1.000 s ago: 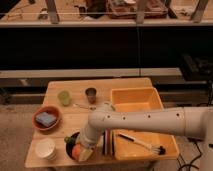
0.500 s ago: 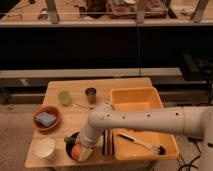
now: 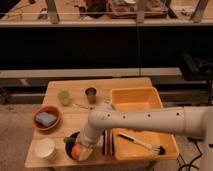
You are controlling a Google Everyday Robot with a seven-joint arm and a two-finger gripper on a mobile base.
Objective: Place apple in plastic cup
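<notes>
The pincer [image 3: 84, 151] is low over the black bowl [image 3: 68, 148] at the desk's [image 3: 125, 84] near edge, right by the apple [image 3: 75, 150]. I cannot tell if it is apart or together. The plastic cup [image 3: 63, 97] stands well apart, toward the far left corner, beside a dark cup [image 3: 91, 94].

Lab: cluttered wooden table [image 3: 125, 86], gripper [image 3: 84, 150] at bowl [image 3: 74, 135]
</notes>
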